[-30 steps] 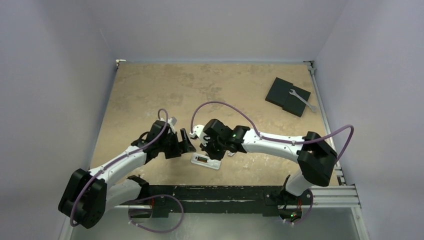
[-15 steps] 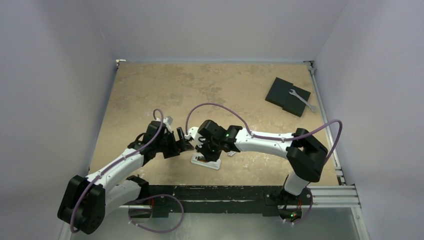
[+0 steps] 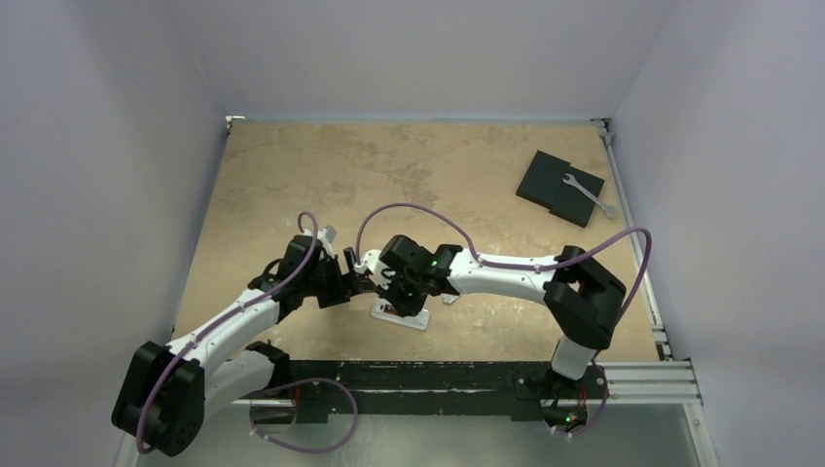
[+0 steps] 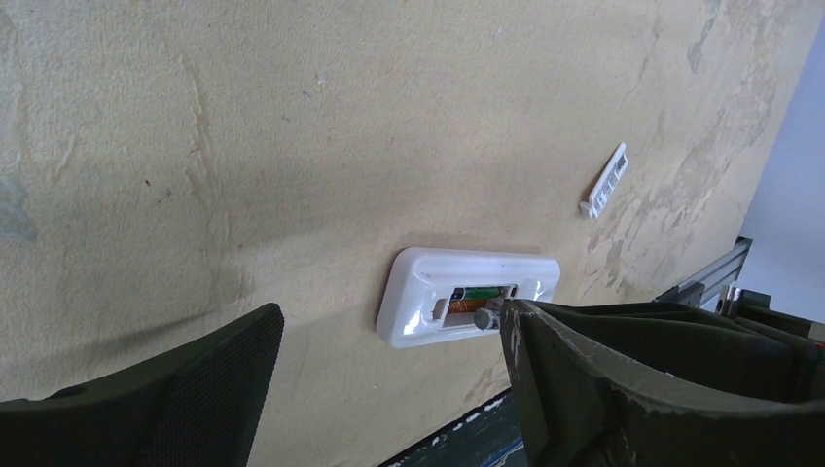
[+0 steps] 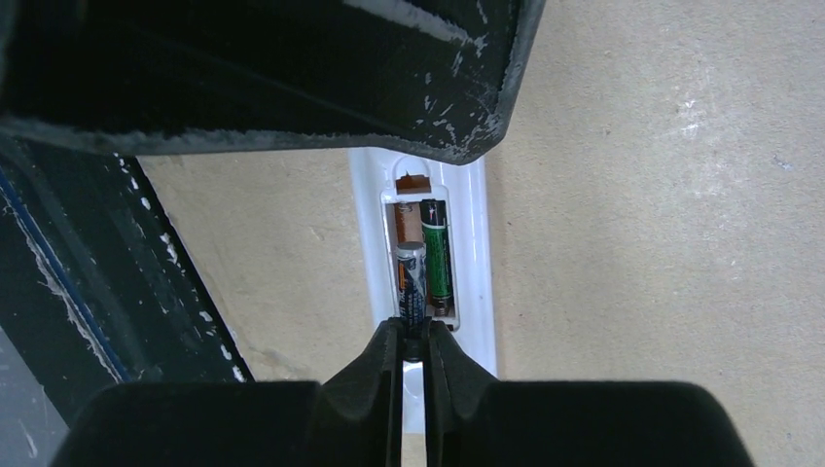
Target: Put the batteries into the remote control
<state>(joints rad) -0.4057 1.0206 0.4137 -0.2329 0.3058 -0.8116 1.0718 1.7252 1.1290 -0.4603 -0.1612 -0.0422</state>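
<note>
One remote control (image 3: 409, 316) lies back-up beneath the right gripper (image 3: 387, 294) (top view); the left gripper (image 4: 391, 319) gapes idle just beside it (left wrist); the right gripper pinches the blue battery (image 5: 411, 277) to seat it alongside the green battery (image 5: 437, 261) inside (right wrist).

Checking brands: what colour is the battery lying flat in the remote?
Seated slim cylindrical battery: green, black end; clearest in right wrist view.

the remote control (image 5: 477, 253) was white, with a copper-brown contact (image 5: 412, 184) at the end of its bay. the first battery (image 5: 437, 263) was green and black; the second battery (image 5: 411, 277) was silver and dark blue. the table (image 3: 389, 165) was mottled tan, the pad (image 3: 540, 177) black, the wrench (image 3: 585, 191) silver, the cables (image 3: 409, 204) purple.
</note>
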